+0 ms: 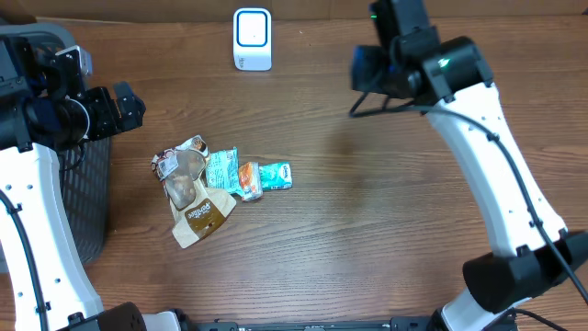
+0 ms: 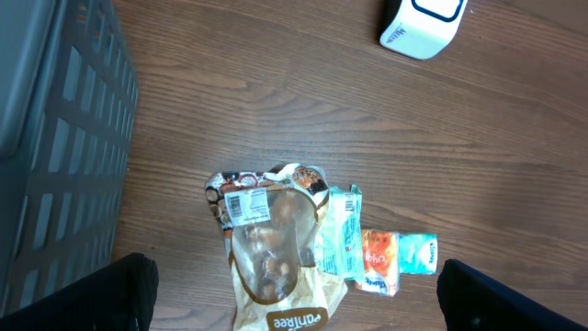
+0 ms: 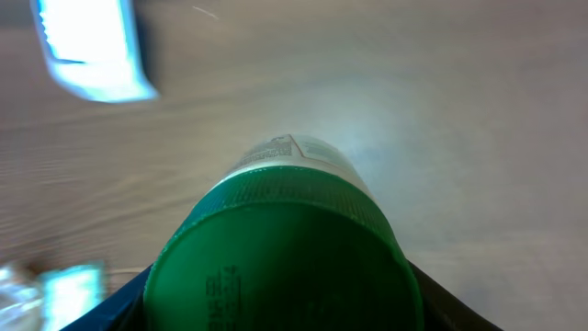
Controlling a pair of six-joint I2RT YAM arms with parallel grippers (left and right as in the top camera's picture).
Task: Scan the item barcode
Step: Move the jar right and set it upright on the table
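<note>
Looking at the right gripper [image 1: 371,72] first: it's clamped on a bottle [image 3: 285,230] with a big green cap [image 3: 266,276], a white label [image 3: 285,150] with small print just showing past the cap. It's held up over the far right part of the table [image 1: 367,230]. Bare wood under and around it. The left gripper [image 1: 129,104] hangs with its jaws wide apart, nothing in them, just by the dark mesh basket [image 1: 87,193] at the left edge. Mid-table there's a heap of snack packets [image 1: 216,184], one with a barcode sticker [image 2: 243,207] facing up. Further back the white scanner [image 1: 252,39] stands near the far edge, well apart from the bottle. Brown wood-grain top.
</note>
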